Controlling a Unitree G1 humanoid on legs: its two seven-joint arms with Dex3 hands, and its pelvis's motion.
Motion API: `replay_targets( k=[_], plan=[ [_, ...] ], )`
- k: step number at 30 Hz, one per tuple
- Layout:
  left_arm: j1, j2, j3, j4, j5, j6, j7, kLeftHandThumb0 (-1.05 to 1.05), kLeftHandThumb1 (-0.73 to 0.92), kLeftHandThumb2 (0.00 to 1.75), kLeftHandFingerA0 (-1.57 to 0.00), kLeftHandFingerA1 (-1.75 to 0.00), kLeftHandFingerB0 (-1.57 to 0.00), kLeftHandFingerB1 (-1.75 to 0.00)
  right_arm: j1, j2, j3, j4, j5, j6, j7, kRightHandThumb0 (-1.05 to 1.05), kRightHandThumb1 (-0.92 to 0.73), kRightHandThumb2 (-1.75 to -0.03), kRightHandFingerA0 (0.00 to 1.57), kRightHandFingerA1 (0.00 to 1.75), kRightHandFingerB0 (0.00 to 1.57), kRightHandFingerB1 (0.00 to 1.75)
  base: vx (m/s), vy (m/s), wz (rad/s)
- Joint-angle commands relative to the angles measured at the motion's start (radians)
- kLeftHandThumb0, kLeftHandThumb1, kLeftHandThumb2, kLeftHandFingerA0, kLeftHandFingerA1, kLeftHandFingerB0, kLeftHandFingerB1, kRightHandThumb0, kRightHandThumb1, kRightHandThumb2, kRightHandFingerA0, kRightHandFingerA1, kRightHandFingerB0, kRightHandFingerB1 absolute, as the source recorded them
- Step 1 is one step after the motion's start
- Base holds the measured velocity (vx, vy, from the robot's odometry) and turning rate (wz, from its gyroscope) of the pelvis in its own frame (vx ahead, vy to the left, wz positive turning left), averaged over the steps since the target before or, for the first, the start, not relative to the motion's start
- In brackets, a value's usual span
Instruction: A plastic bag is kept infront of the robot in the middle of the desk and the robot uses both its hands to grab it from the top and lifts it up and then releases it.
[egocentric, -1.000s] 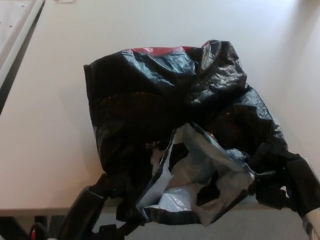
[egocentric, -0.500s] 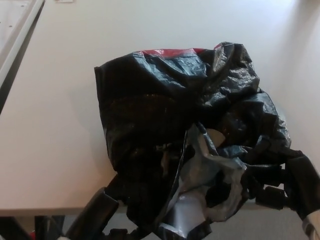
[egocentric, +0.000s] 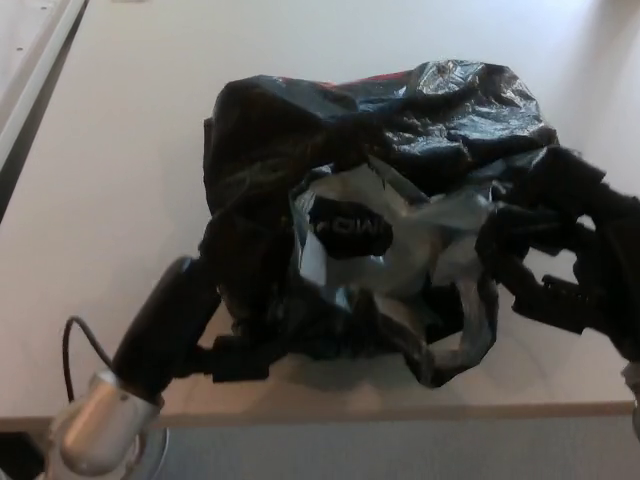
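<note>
A crumpled black plastic bag (egocentric: 400, 130) with a grey-white inner lining (egocentric: 420, 250) and a strip of red at its far edge sits in the middle of the pale desk (egocentric: 110, 200). My left hand (egocentric: 238, 355) comes in from the lower left, its fingers closed into the bag's near left folds and partly hidden by them. On the bag's right side my right hand (egocentric: 535, 250) has its fingers clamped on the plastic. The bag's mouth is bunched between the two hands, and a loose loop of plastic hangs near the desk's front edge.
The desk's front edge (egocentric: 350, 410) runs just under the bag and my arms. A white panel (egocentric: 25, 40) lies at the far left beyond a dark gap. A thin black cable (egocentric: 80, 335) loops beside my left forearm (egocentric: 165, 320).
Both arms have been raised. The bag's mouth has been lifted, and its lining now faces up between my hands.
</note>
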Motion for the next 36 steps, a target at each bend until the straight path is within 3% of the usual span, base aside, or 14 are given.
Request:
replay_targets(
  k=[1,2,7,8,22,23,24,25,27,30,31,34,35,36],
  plan=[
    [-0.098,-0.012,0.038,-0.184,-0.118,0.127,0.006,-0.25,0.5,0.82,-1.13,-1.4,-0.99,-1.29,-0.115,-0.028,-0.015,-0.133,0.066,0.143,0.019,-0.34,-0.48,-0.78,1.09,1.43,0.83,1.29,0.0,0.0,0.0],
    [-0.127,-0.023,0.048,-0.209,-0.109,0.135,0.024,-0.18,0.65,0.61,-0.87,-1.68,-0.87,-1.48,-0.141,-0.03,-0.018,-0.158,0.069,0.175,0.014,-0.33,-0.46,-0.78,1.11,1.42,0.88,1.29,0.0,0.0,0.0],
    [-0.271,-0.039,0.103,-0.34,-0.028,0.236,0.084,-0.22,0.58,0.61,-1.02,-1.55,-1.04,-1.31,-0.265,-0.034,-0.036,-0.246,0.122,0.3,0.004,-0.3,-0.42,-0.8,1.18,1.42,0.97,1.31,0.0,0.0,0.0],
    [-0.286,-0.038,0.11,-0.36,-0.014,0.257,0.089,-0.24,0.58,0.61,-1.02,-1.55,-1.05,-1.34,-0.282,-0.033,-0.041,-0.262,0.134,0.332,-0.002,-0.24,-0.61,-0.55,0.86,1.75,0.65,1.75,0.0,0.0,0.0],
    [-0.45,-0.031,0.122,-0.726,-0.061,0.421,0.071,-0.35,0.57,0.62,-1.12,-1.55,-0.89,-1.51,-0.401,-0.057,-0.155,-0.486,0.471,0.453,0.042,-0.27,-0.61,-0.57,0.9,1.75,0.66,1.75,0.0,0.0,0.0],
    [-0.426,-0.03,0.109,-0.78,-0.102,0.468,0.064,-0.34,0.57,0.62,-1.11,-1.55,-0.86,-1.48,-0.392,-0.06,-0.155,-0.521,0.478,0.453,0.033,-0.27,-0.6,-0.56,0.89,1.75,0.66,1.75,0.0,0.0,0.0],
    [-0.383,-0.001,0.091,-0.836,-0.271,0.519,0.036,-0.23,0.57,0.61,-1.0,-1.4,-0.88,-0.99,-0.379,-0.07,-0.156,-0.565,0.474,0.445,0.029,-0.28,-0.58,-0.56,0.92,1.75,0.69,1.74,0.0,0.0,0.0],
    [-0.342,0.034,0.077,-0.878,-0.462,0.557,0.005,-0.23,0.57,0.61,-1.0,-1.4,-0.88,-0.99,-0.369,-0.082,-0.157,-0.603,0.465,0.437,0.029,-0.28,-0.58,-0.56,0.92,1.75,0.69,1.74,0.0,0.0,0.0],
    [-0.302,0.039,0.07,-0.909,-0.455,0.547,-0.003,-0.33,0.59,0.58,-1.01,-1.34,-0.89,-0.89,-0.36,-0.112,-0.158,-0.632,0.459,0.433,0.022,-0.33,-0.57,-0.57,0.96,1.75,0.75,1.7,0.0,0.0,0.0],
    [-0.217,0.055,0.014,-0.965,-0.509,0.517,-0.025,-0.33,0.59,0.66,-0.85,-1.5,-0.77,-0.88,-0.362,-0.247,-0.153,-0.634,0.497,0.319,0.016,-0.38,-0.58,-0.58,0.99,1.75,0.74,1.73,0.0,0.0,0.0],
    [-0.187,0.094,0.036,-0.978,-0.496,0.506,-0.056,-0.34,0.56,0.62,-0.85,-1.44,-0.8,-0.81,-0.367,-0.235,-0.127,-0.634,0.421,0.221,0.06,-0.36,-0.4,-0.85,1.29,1.43,1.02,1.29,0.0,0.0,0.0],
    [-0.18,0.105,0.063,-0.96,-0.376,0.423,-0.073,-0.29,0.52,0.6,-0.95,-1.52,-0.83,-0.79,-0.289,-0.179,-0.068,-0.634,0.329,0.07,0.093,-0.33,-0.56,-0.6,0.95,1.7,0.73,1.59,0.0,0.0,0.0],
    [-0.185,0.16,0.086,-0.953,-0.488,0.445,-0.124,-0.26,0.5,0.57,-0.88,-1.47,-0.75,-0.62,-0.265,-0.063,0.086,-0.634,0.11,-0.089,0.038,-0.35,-0.53,-0.63,1.07,1.52,0.88,0.99,0.0,0.0,0.0],
    [-0.192,0.184,0.099,-0.946,-0.507,0.445,-0.146,-0.3,0.53,0.58,-0.79,-1.45,-0.69,-0.6,-0.259,-0.057,0.109,-0.625,0.061,-0.151,0.05,-0.35,-0.57,-0.67,1.05,1.59,0.86,0.96,0.0,0.0,0.0]
  ],
)
